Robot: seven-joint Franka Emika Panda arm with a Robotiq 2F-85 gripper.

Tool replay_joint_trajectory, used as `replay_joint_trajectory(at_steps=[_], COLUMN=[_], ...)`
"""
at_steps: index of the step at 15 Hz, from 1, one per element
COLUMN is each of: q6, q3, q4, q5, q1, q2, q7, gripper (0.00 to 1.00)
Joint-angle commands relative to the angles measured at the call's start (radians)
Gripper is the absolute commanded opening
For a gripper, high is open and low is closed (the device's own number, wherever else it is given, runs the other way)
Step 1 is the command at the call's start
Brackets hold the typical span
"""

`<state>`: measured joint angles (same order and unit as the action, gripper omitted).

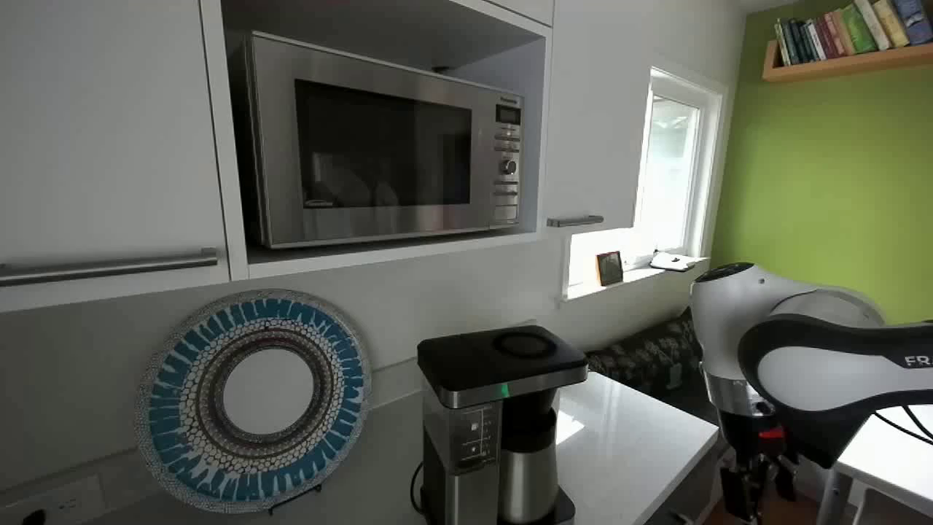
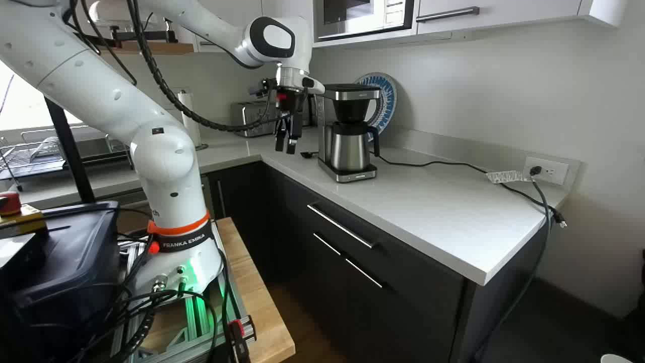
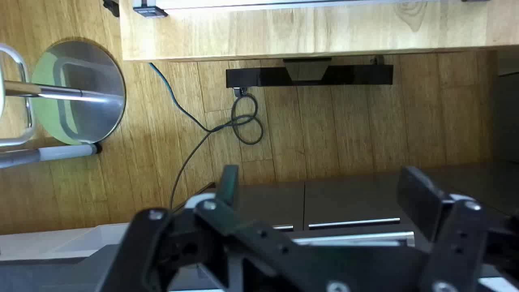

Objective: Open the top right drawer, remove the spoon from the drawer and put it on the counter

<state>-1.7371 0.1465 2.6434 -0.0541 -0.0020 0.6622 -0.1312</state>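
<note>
My gripper (image 2: 286, 143) points down beside the coffee machine, near the counter's front edge and above the height of the drawers. In the wrist view the fingers (image 3: 419, 198) stand wide apart with nothing between them. Below, a long bar handle (image 3: 354, 236) of the top drawer is partly covered by the gripper's body. In an exterior view that dark drawer sits flush in the cabinet, its handle (image 2: 340, 226) clear of the gripper. The glossy white counter (image 2: 428, 212) lies above it. The spoon is out of view.
A black-and-steel coffee machine (image 2: 347, 141) stands on the counter, its cord ending in a loose plug at the counter's end. A patterned round plate (image 1: 251, 401) leans behind it. Two lower handles (image 2: 364, 273) sit under the drawer. The robot's wooden base (image 2: 252, 282) faces the cabinet.
</note>
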Motion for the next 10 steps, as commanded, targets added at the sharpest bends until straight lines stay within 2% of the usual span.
replay_joint_trajectory(at_steps=[1,6,8,10], q6=[0.004,0.004,0.013,0.005], q3=[-0.016,-0.016,-0.041,-0.065], q4=[-0.002,-0.002,-0.058,-0.080], q5=[-0.008,-0.008,0.024,0.045], q1=[0.018,0.018,-0.011,-0.027], q2=[-0.002,-0.002,-0.136,-0.213], q7=[-0.009,-0.009,-0.030,-0.051], gripper=[1.00,1.00,1.00,1.00])
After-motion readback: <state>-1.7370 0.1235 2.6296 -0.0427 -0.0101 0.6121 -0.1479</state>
